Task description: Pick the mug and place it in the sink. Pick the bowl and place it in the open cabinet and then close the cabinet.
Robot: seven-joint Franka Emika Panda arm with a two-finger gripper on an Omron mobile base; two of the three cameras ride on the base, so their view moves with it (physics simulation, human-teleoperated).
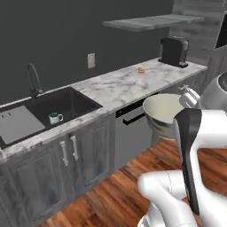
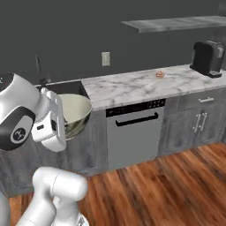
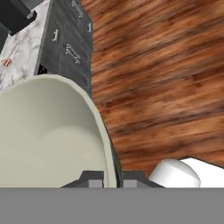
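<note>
Tool [image 3: 113, 177] clamps the bowl [image 3: 48, 131] rim — open wooden floor [image 3: 162, 65] below.

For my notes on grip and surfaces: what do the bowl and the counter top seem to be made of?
The bowl: probably glazed ceramic, with a smooth, plain cream inside, a streaked dark green-grey outer wall and a thin rim.
The counter top: looks like polished marble, white with grey veins; it may be an imitation.
</note>
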